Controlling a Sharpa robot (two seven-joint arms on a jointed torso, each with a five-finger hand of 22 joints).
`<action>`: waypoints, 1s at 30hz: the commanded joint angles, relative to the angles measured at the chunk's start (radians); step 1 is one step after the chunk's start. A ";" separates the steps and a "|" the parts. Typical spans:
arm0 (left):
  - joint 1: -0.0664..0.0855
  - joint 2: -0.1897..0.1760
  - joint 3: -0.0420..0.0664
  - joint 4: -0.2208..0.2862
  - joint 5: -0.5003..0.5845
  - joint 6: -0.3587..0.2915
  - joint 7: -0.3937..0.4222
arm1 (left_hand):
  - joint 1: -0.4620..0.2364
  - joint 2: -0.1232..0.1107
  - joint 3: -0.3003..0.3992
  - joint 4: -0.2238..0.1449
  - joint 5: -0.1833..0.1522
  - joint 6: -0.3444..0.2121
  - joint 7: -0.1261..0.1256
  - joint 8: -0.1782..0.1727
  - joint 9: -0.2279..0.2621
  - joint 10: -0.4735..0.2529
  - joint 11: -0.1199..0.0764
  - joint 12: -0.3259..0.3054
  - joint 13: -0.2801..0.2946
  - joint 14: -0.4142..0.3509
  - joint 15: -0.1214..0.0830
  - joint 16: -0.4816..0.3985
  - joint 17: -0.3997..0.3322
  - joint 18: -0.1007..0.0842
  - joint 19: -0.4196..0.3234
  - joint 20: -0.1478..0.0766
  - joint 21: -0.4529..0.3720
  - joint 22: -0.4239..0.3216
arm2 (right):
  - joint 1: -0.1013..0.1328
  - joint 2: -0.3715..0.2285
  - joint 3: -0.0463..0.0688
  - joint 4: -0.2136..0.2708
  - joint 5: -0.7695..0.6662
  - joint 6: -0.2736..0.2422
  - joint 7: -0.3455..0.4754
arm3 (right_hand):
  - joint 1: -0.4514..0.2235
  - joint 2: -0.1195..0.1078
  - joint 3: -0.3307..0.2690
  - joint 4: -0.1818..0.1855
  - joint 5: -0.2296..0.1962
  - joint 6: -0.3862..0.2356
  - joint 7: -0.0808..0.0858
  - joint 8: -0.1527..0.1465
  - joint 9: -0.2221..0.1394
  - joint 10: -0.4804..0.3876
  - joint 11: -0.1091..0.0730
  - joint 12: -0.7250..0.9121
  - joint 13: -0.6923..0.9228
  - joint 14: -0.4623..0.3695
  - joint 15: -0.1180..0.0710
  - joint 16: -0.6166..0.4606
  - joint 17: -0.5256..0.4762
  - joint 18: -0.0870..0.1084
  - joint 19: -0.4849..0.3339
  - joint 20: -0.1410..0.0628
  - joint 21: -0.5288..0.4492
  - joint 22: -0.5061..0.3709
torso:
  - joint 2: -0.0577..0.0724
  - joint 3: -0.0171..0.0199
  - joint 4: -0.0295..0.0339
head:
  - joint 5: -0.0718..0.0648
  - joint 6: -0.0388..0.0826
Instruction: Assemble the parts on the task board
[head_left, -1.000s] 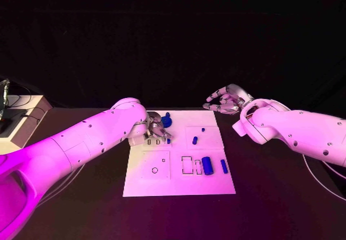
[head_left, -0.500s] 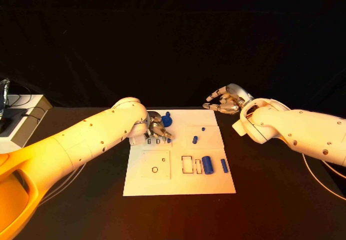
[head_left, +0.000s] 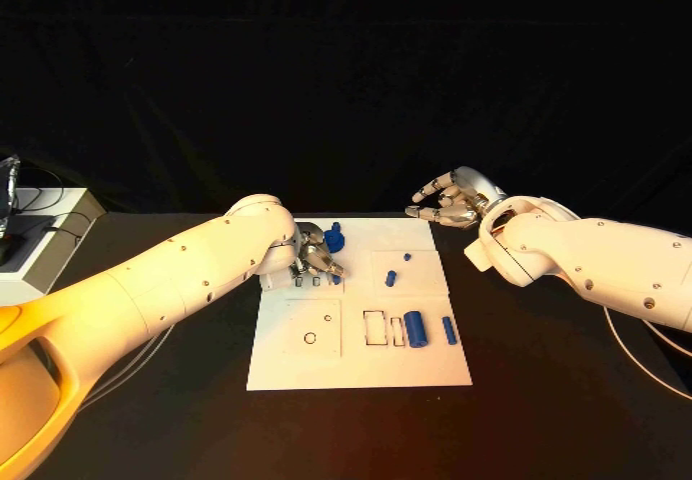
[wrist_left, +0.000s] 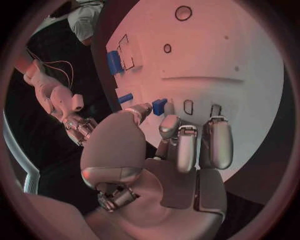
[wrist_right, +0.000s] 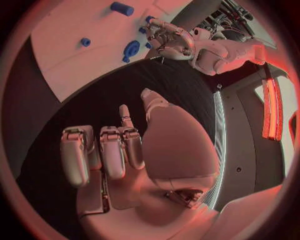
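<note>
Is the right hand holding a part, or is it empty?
Empty. The right hand hovers off the board's far right corner, and its wrist view shows the fingers loosely curled with nothing between them.

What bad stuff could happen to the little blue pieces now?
The left hand sits low on the task board, its fingers beside a small blue part; a slip might knock it away. The round blue part behind the hand could also get bumped.
</note>
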 joint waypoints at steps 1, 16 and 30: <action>-0.002 0.001 -0.001 -0.001 0.012 0.013 0.008 | 0.014 -0.001 0.008 -0.002 -0.001 -0.005 0.001 0.003 0.002 -0.007 -0.002 -0.003 0.000 0.096 -0.003 0.003 0.236 -0.017 0.000 -0.001 0.004 -0.001 | -0.001 0.001 0.000 -0.001 -0.010 0.015 0.004 | -0.010 0.001 -0.003 0.003 -0.005 -0.005 -0.001 0.005 0.001 0.080 -0.003 -0.003 0.241 0.091 -0.002 -0.004 0.209 0.007 0.080 -0.002 -0.006 0.224 | 0.000 -0.0003 -0.0004 | 0.000 -0.002; -0.002 0.000 -0.004 -0.001 0.024 0.017 0.014 | 0.126 0.018 0.147 -0.047 0.000 -0.004 -0.007 0.005 0.025 -0.008 -0.011 -0.010 0.001 0.097 -0.010 0.004 0.238 -0.017 -0.001 -0.006 0.006 0.005 | -0.001 0.001 0.000 -0.003 -0.010 0.018 0.002 | -0.011 0.002 -0.002 0.002 -0.005 -0.005 -0.001 0.007 0.002 0.080 -0.003 -0.002 0.242 0.091 -0.002 -0.004 0.210 0.007 0.080 -0.002 -0.006 0.224 | -0.001 -0.0005 0.0005 | 0.002 -0.004; -0.003 -0.034 -0.003 0.034 0.117 -0.010 0.003 | 0.052 -0.001 0.445 -0.178 0.003 -0.028 -0.029 0.138 0.228 -0.009 -0.031 -0.050 -0.045 0.098 -0.028 0.004 0.240 -0.014 -0.014 -0.021 0.001 -0.006 | -0.003 -0.001 -0.002 -0.008 -0.010 0.025 -0.001 | -0.011 0.002 -0.002 0.002 -0.005 -0.005 -0.001 0.007 0.002 0.080 -0.003 -0.002 0.242 0.091 -0.002 -0.004 0.210 0.007 0.080 -0.002 -0.006 0.224 | -0.003 0.0008 0.0006 | 0.004 -0.007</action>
